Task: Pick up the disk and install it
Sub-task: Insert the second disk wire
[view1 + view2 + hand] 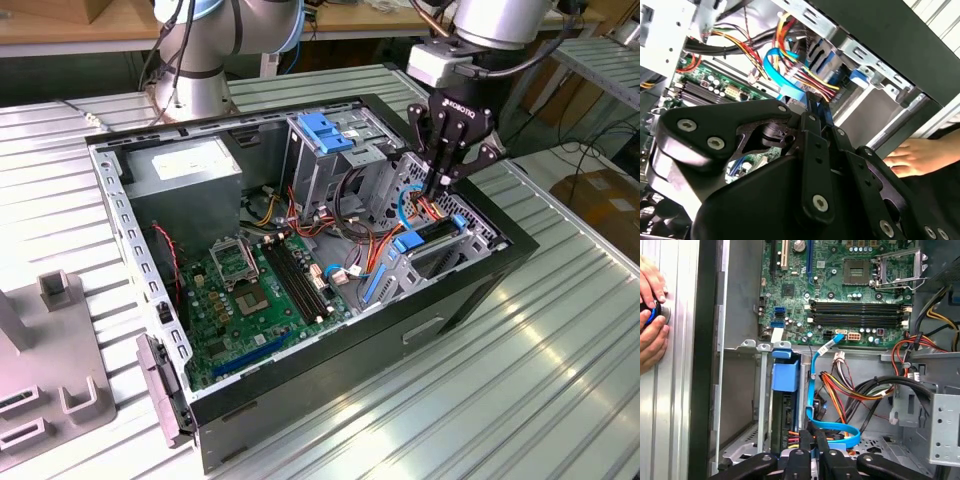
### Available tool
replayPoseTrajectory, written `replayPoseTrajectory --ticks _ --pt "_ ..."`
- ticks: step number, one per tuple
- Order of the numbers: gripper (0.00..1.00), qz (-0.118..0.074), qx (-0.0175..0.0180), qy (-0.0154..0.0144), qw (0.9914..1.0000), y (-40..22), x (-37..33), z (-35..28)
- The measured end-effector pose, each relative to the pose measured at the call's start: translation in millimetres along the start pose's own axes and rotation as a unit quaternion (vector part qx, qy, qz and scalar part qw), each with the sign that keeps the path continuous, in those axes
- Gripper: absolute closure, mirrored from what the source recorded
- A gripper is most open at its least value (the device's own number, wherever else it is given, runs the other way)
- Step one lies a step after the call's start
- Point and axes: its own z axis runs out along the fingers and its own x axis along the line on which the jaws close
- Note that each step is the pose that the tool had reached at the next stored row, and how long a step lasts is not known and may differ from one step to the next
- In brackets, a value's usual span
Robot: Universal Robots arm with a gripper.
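Note:
The disk (pixel 440 232) stands on edge in the metal bay at the open computer case's corner, on the exterior view's right. Its blue carrier frame (pixel 412 243) shows along the top. In the first wrist view the disk (pixel 788 412) sits in the slot under a blue tab (pixel 785 372). My black gripper (pixel 438 185) hangs just above and beside the bay, fingers pointing down and nearly closed on what is most likely a cable. In the first wrist view the gripper (pixel 816 432) is next to a light blue data cable (pixel 815 385). The gripper (pixel 807 102) also shows in the second wrist view.
The case holds a green motherboard (pixel 250 290), a grey power-supply box (pixel 185 170), a drive cage with a blue clip (pixel 322 130) and bundles of coloured wires (pixel 860 390). A person's hand (pixel 652 315) rests outside the case wall. A grey fixture (pixel 50 370) stands on the ribbed table.

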Motion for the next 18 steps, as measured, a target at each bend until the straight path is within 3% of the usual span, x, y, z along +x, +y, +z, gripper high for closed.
replayPoseTrajectory --ticks 15,16,18 --pt "0.84 0.0 0.0001 -0.0015 1.0 0.1 1.3 0.3" --pt "0.84 0.0 0.0002 -0.0037 0.99999 0.1 2.4 0.5" --pt "0.84 0.0 0.0009 -0.0137 0.99991 1.7 6.5 1.2"
